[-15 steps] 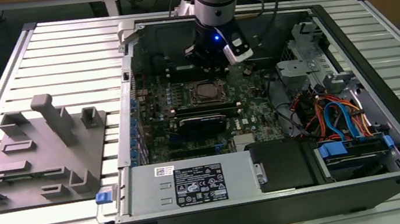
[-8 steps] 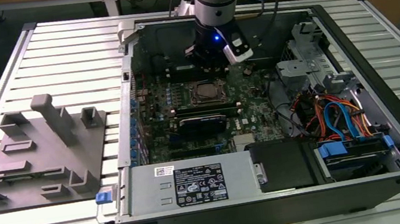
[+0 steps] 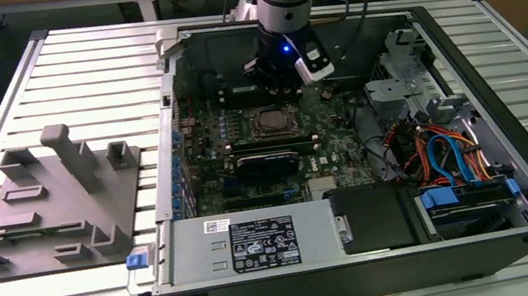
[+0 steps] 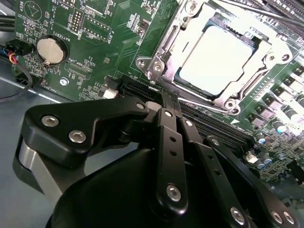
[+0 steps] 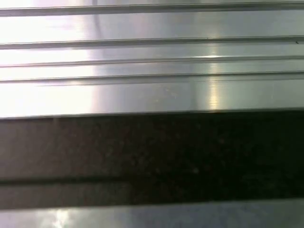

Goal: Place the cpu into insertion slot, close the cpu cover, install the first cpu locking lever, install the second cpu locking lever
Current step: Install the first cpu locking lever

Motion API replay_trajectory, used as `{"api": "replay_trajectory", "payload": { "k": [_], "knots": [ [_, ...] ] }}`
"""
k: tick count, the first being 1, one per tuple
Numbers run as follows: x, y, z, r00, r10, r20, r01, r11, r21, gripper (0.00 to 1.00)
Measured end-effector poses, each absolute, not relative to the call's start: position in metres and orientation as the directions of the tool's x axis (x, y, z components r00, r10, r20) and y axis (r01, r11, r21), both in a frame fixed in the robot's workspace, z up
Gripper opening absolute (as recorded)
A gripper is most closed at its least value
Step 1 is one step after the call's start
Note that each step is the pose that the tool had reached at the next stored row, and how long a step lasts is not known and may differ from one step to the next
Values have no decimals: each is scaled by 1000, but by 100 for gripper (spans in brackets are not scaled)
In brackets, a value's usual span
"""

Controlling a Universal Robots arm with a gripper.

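Note:
My gripper point(image 3: 273, 78) hangs inside the open computer case, just behind the insertion slot point(image 3: 268, 122) on the green motherboard. In the second wrist view its two black fingers point(image 4: 167, 124) lie together, shut, with nothing between them, and their tips point(image 4: 164, 97) reach the near edge of the socket. The cpu point(image 4: 216, 59) lies flat in the insertion slot with its pale metal top showing. The silvery cpu cover point(image 4: 164, 50) lies down around it, framing the chip. I cannot tell how the locking levers stand.
Long black memory slots point(image 4: 216, 128) run beside the fingers, and a coin battery point(image 4: 50, 50) sits on the board. The case holds a power supply point(image 3: 246, 243), drive cage point(image 3: 468, 197) and cables point(image 3: 431, 155). A grey fixture plate point(image 3: 55, 208) lies on the slatted table point(image 5: 152, 95).

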State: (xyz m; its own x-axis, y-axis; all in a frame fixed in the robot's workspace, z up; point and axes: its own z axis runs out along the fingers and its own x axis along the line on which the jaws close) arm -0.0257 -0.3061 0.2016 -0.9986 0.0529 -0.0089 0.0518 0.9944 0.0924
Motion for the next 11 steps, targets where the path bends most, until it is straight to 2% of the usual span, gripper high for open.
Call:
{"api": "replay_trajectory", "payload": {
  "k": [11],
  "knots": [
    [-26, -306, 200, -999, 53, -9, 52, 995, 81, 10]
  ]
}}
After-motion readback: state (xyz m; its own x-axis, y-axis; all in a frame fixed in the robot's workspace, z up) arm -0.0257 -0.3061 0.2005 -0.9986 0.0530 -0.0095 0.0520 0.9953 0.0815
